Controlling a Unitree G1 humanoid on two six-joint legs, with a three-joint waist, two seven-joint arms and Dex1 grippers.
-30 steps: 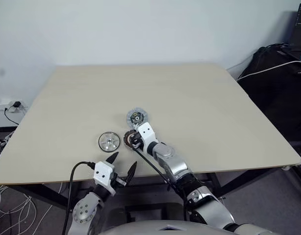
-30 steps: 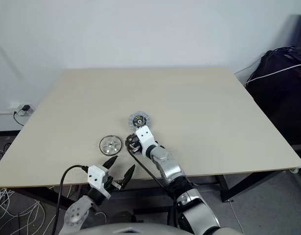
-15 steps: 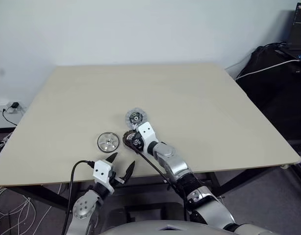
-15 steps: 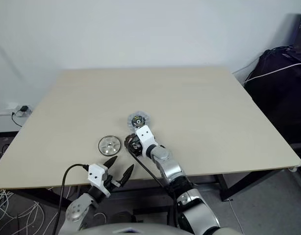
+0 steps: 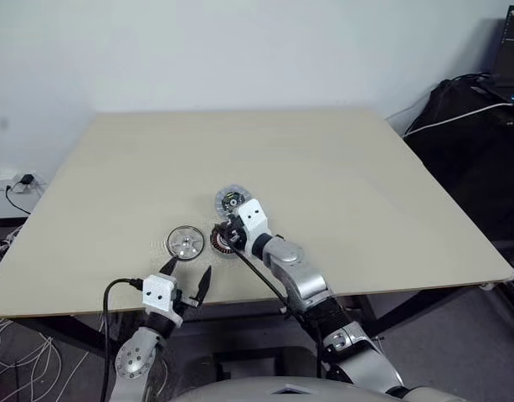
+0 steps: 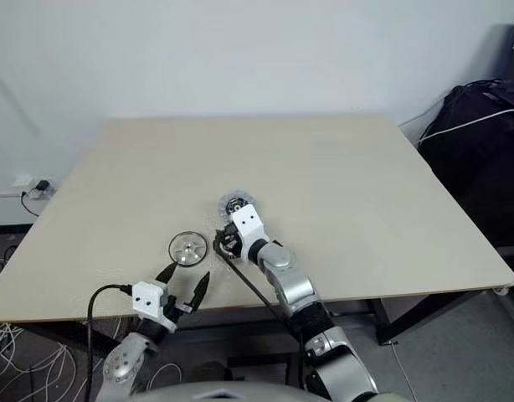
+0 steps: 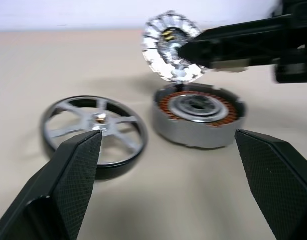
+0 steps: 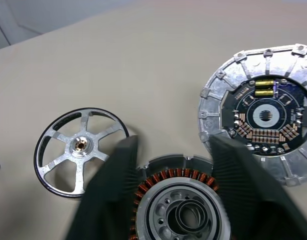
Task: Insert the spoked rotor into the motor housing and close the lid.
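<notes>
Spoked silver rotor (image 8: 78,152) lying flat just left of grey copper-wound housing (image 8: 179,207), ribbed silver lid (image 8: 266,107) just beyond; insertion not yet begun; right gripper (image 8: 168,150) partly open over housing, left gripper (image 7: 168,155) wide open, both empty; next, grasp rotor.

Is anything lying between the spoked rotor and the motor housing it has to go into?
Nothing visible does. The spoked rotor lies flat beside the motor housing with bare table between them. The right gripper hovers over the housing's open top.
</notes>
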